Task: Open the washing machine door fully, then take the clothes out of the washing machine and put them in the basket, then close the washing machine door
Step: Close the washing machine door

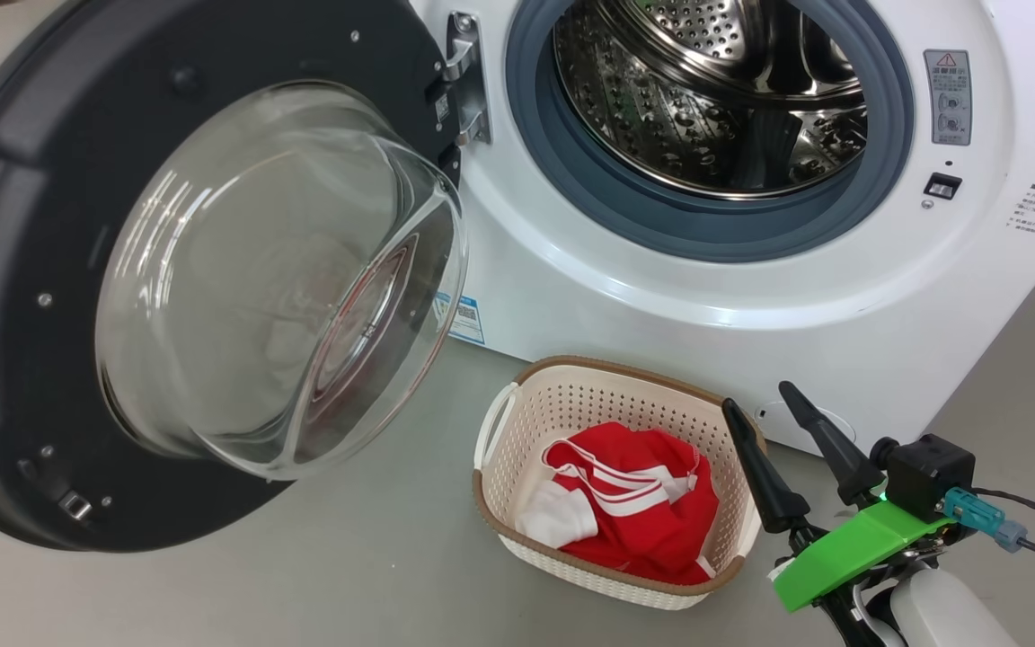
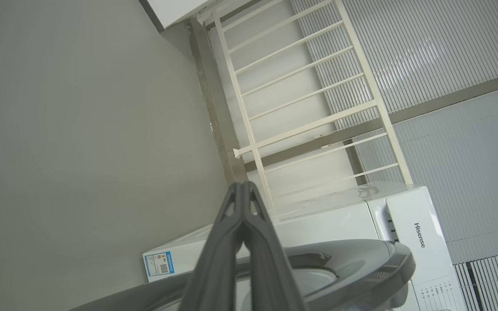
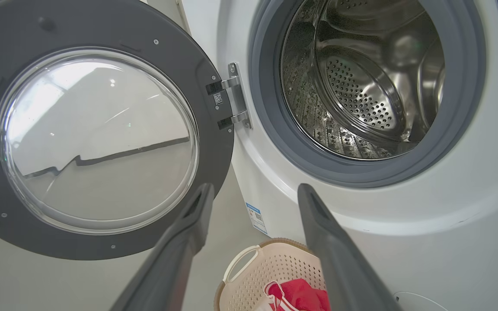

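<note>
Your right gripper [image 1: 757, 396], spread apart, sits just right of the basket [image 1: 571, 400] holding the clothes [image 1: 634, 512]; the washing machine door [image 1: 14, 270] stands open at left. Your left gripper [image 2: 242, 185] is pressed together.

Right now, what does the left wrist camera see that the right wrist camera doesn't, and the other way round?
Left wrist view's extras: white railing, ribbed wall, the brand name, the shut left end effector. Right wrist view's extras: steel drum, hinge, basket holding red clothes, the open right end effector. Both: the washing machine, its open door, the blue label.
</note>
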Controlling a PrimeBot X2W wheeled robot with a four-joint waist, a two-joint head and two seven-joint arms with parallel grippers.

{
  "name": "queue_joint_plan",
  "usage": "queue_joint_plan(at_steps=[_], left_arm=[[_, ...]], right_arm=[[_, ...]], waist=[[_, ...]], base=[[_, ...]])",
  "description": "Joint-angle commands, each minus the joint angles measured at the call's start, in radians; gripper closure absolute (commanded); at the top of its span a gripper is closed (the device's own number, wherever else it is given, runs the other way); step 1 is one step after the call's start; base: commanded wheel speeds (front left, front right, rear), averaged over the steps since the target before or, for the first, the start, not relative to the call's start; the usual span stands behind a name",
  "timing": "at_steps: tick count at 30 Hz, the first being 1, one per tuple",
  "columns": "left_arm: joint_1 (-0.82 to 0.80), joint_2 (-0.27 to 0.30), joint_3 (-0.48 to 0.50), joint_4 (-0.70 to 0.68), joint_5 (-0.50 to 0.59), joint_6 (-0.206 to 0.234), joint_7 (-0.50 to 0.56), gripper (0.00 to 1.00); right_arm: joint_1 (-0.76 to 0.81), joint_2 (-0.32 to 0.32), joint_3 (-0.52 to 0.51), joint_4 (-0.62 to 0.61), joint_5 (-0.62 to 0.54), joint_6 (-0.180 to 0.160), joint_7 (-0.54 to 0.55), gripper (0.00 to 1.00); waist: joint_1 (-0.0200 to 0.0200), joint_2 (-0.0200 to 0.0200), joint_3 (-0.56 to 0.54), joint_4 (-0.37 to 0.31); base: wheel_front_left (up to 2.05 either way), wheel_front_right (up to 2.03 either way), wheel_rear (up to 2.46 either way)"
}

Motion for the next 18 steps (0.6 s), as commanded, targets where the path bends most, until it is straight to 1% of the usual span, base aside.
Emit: queue_joint_plan(at_steps=[1,8,18], left_arm=[[-0.045,0.059,0.029,-0.011,-0.007,0.004,0.015,1.00],[-0.049,0.052,0.003,0.020,-0.030,0.005,0.095,1.00],[-0.021,0.046,-0.040,-0.022,-0.050,0.006,0.208,1.00]], right_arm=[[-0.027,-0.004,0.022,-0.021,0.011,0.002,-0.012,0.00],[-0.031,-0.005,0.021,-0.019,0.009,0.002,-0.012,0.00],[-0.032,-0.001,0.018,-0.018,0.006,0.002,-0.012,0.00]], waist=[[0.0001,0.0000,0.003,-0.002],[0.0001,0.0000,0.008,-0.011],[0.0001,0.0000,0.006,-0.020]], base=[[0.00,0.00,0.00],[0.00,0.00,0.00],[0.00,0.00,0.00]])
